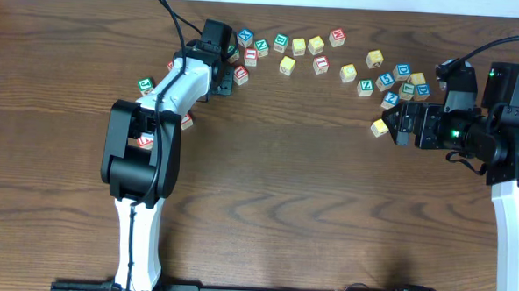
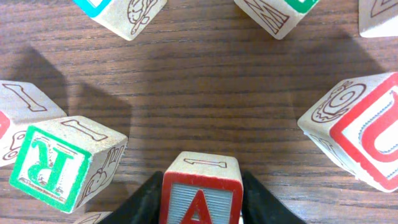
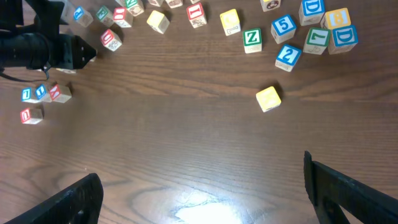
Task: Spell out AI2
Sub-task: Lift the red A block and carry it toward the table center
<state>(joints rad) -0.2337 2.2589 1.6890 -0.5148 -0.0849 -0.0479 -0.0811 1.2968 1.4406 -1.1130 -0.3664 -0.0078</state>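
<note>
Left gripper (image 2: 202,183) pinches the A block (image 2: 200,202) at the left end of the block scatter. Lift straight up, clear of the green R block (image 2: 53,165) and the red-lettered block (image 2: 364,134) nearby. Right gripper (image 3: 199,196) is wide open and empty.

Overhead looks straight down; left wrist hugs the blocks (image 2: 59,165), right wrist sees them from higher.

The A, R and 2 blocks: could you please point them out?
A block (image 2: 200,199), left wrist view, lettered face.
R block (image 2: 51,163), left wrist view, green-framed face.
2 block (image 3: 287,55), right wrist view, top face.
</note>
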